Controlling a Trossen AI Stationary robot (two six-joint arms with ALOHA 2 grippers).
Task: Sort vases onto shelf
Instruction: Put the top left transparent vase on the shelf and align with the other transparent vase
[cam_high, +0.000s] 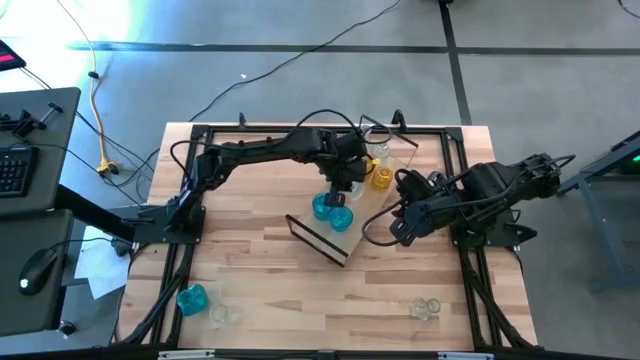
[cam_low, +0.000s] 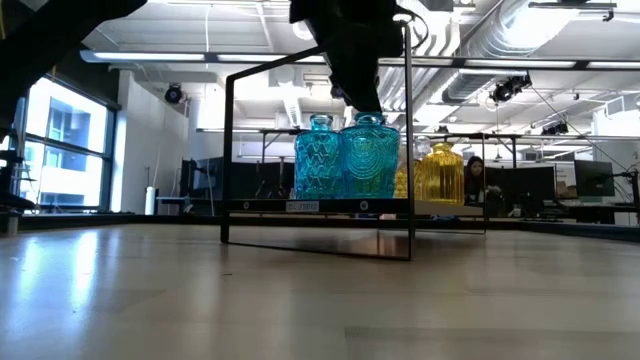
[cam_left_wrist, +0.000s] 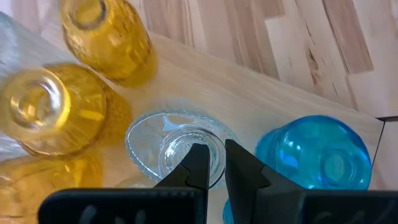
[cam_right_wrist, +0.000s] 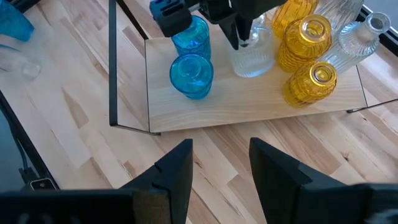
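The left gripper (cam_left_wrist: 214, 163) is pinched tight on the rim of a clear vase (cam_left_wrist: 180, 149). That vase stands on the shelf (cam_right_wrist: 249, 99), about the middle of the board. Just beside it, on one side, are two blue vases (cam_right_wrist: 191, 74) standing close together. On its other side are the yellow vases (cam_right_wrist: 308, 40), bunched up near each other, with more clear vases (cam_right_wrist: 360, 37) past them at the far end of the shelf. Thin black wire frames (cam_right_wrist: 112, 68) stand at the shelf's ends.

The right gripper (cam_right_wrist: 221, 171) waits a little way off from the shelf, over the bare table (cam_high: 260, 260), with its two fingers spread apart and nothing between them.

Well away from both grippers, at the front edge of the table, one blue vase (cam_high: 191, 298) sits near the left corner with a clear vase (cam_high: 222, 315) just beside it. Some other clear vases (cam_high: 424, 309) sit near the right corner.
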